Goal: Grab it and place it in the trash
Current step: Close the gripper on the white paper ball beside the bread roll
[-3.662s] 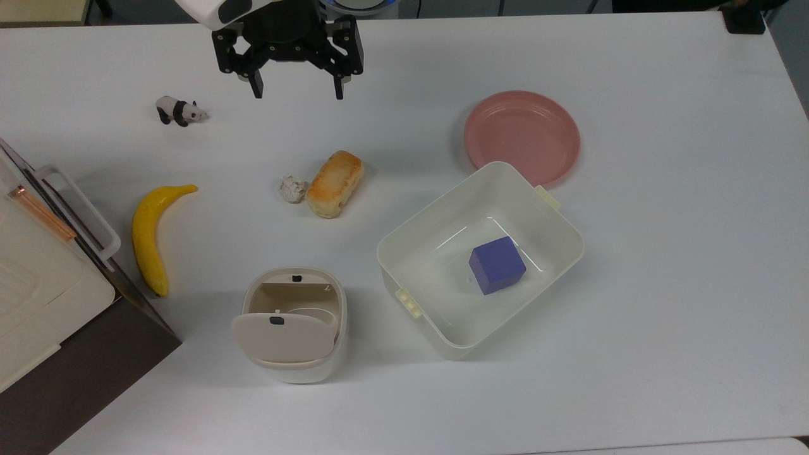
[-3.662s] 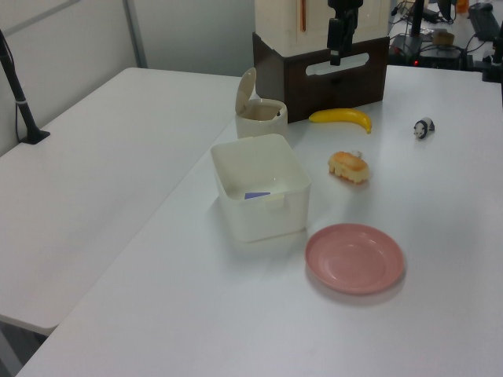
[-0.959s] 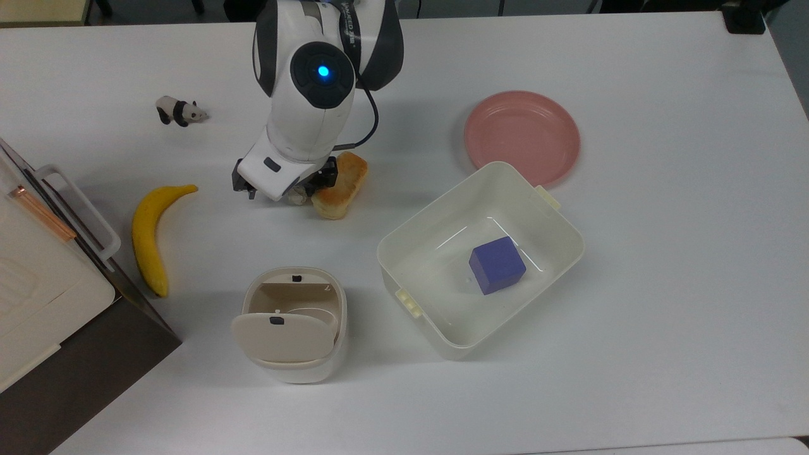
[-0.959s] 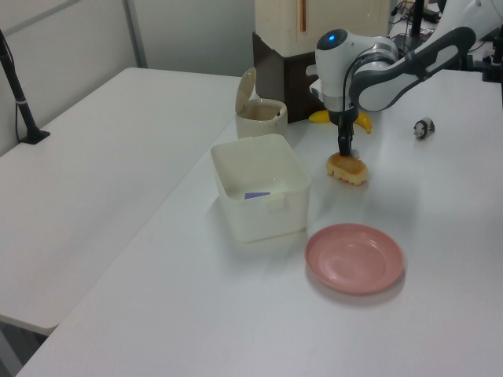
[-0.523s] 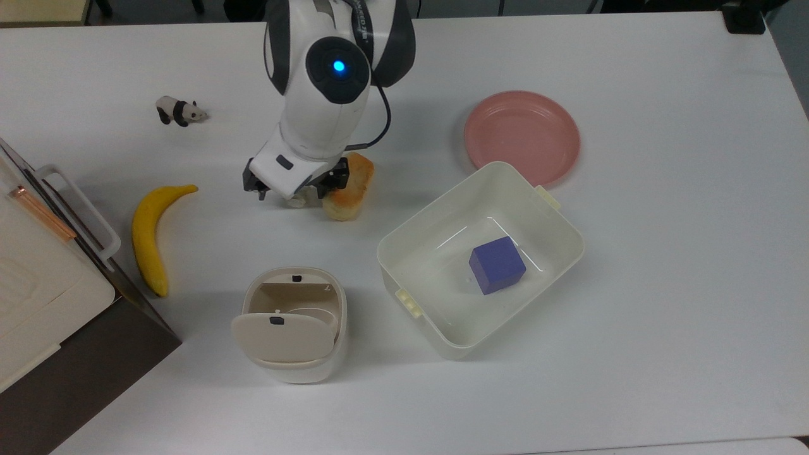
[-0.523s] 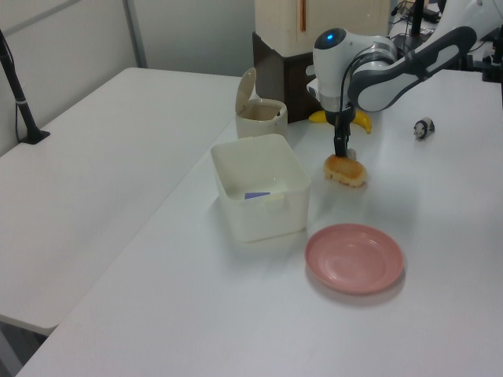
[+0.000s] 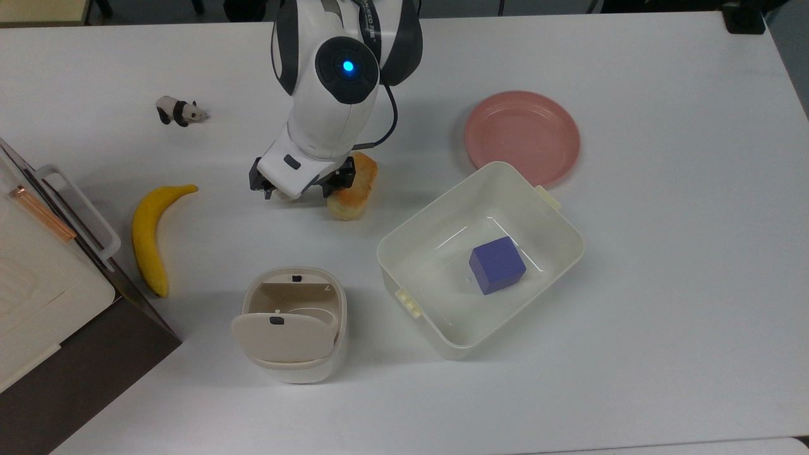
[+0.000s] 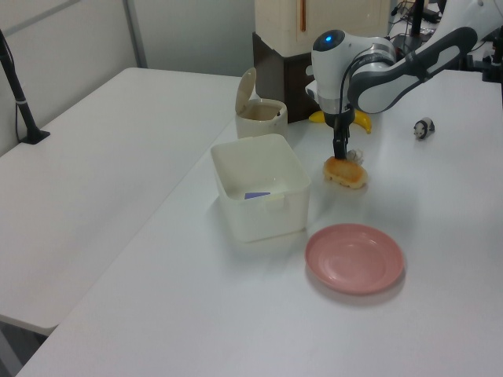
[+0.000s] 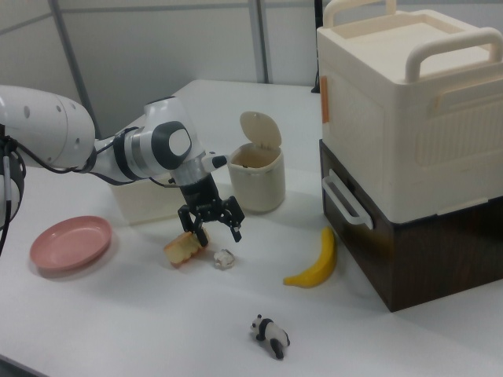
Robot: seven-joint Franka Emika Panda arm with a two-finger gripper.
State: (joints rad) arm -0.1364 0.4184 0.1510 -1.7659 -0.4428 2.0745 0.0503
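Nearest in the right view stands a toy panda (image 9: 271,336), and just beyond it the crumpled paper ball (image 9: 225,258) lies on the white table (image 9: 141,330), loose, close beside the bread loaf (image 9: 182,249) on the right view's left and well apart from the banana (image 9: 313,263) on the right view's right. Above the ball and loaf hangs the gripper (image 9: 214,234), its two black fingers spread wide with nothing between them, the ball a little below and toward the right view's right of their gap. Farther back sits the beige trash bin (image 9: 255,177), its flap tipped up and its mouth showing. I judge the pick-up step is not yet done. The next move calls for centring the spread fingers over the ball, coming down without catching the loaf, and pinching the paper firmly before carrying it to the bin.
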